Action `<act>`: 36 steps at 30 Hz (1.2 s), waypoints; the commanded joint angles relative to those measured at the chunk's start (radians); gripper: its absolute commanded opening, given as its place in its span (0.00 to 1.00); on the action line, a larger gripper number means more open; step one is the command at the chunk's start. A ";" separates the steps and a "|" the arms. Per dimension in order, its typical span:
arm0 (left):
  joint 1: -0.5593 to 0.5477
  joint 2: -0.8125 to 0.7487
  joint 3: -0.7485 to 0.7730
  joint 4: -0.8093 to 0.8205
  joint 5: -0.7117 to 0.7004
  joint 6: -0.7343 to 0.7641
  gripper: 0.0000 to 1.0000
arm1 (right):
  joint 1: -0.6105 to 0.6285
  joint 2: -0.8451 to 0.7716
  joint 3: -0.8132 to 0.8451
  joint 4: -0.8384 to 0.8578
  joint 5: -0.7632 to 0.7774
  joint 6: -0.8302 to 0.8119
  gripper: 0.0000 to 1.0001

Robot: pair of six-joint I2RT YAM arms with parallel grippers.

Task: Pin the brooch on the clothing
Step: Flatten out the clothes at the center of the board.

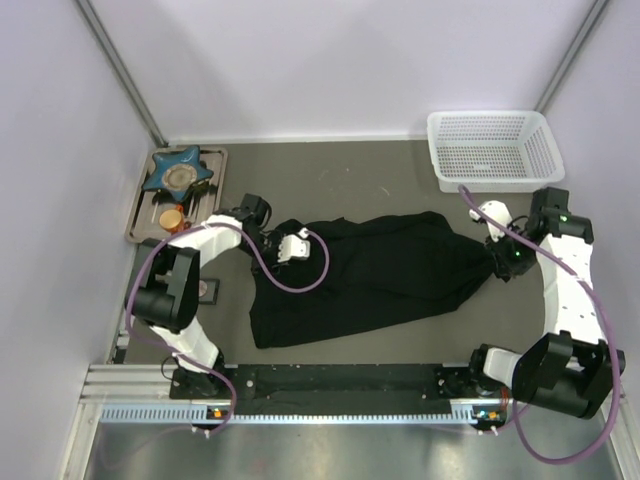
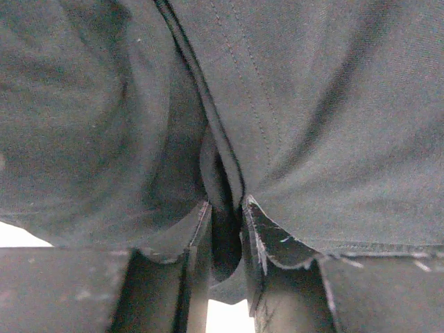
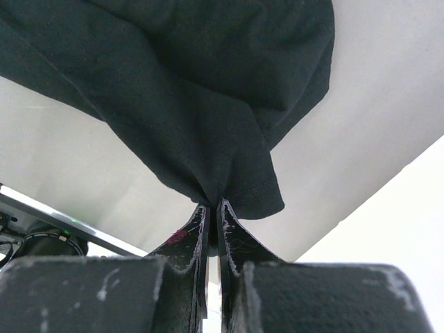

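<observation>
The clothing (image 1: 380, 270) is a black shirt, bunched and stretched across the table with no print showing. My left gripper (image 1: 292, 248) is at its upper left corner. In the left wrist view a seamed fold of the clothing (image 2: 333, 104) is pinched between the left gripper's (image 2: 225, 208) fingers. My right gripper (image 1: 496, 262) is shut on the clothing's right end. The right wrist view shows that end (image 3: 208, 83) hanging lifted from the right gripper (image 3: 211, 207). A small round orange piece, likely the brooch (image 1: 172, 214), lies on the tray at far left, away from both grippers.
A grey tray (image 1: 140, 215) at the back left holds a blue star-shaped dish (image 1: 178, 170). A small dark square box (image 1: 208, 290) sits beside the left arm. A white mesh basket (image 1: 440, 150) stands at the back right. Walls close in on three sides.
</observation>
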 commanded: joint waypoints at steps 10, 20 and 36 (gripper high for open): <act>0.097 -0.309 0.095 -0.201 0.096 -0.104 0.00 | -0.012 -0.020 0.138 -0.017 -0.059 0.039 0.00; 0.119 -0.480 0.071 -0.141 0.139 -0.248 0.15 | -0.012 0.018 0.285 -0.018 -0.122 0.098 0.00; 0.097 -0.327 -0.086 -0.068 0.138 -0.196 0.30 | -0.012 0.026 0.216 -0.035 -0.121 0.086 0.00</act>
